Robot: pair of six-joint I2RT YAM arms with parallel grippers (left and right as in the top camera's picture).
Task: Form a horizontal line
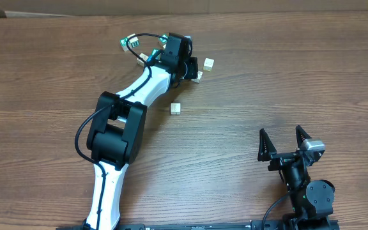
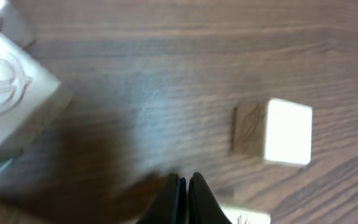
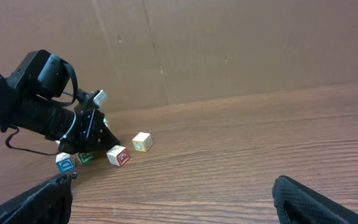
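wooden table (image 2: 166, 74), left end effector (image 2: 183, 194) pinched together, pale cube (image 2: 288, 132) nearby — red-lettered cube (image 2: 8, 99) blurred at edge

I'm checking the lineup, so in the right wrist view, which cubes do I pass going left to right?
blue-lettered cube → green-lettered cube → red-lettered cube → yellow-bordered cube

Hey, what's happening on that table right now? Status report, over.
Left gripper shut, empty, low among cubes. Right gripper open, idle. No line yet; stray cube apart.

The red-lettered cube (image 3: 118, 155) lies near a yellow-marked cube (image 3: 142, 142).
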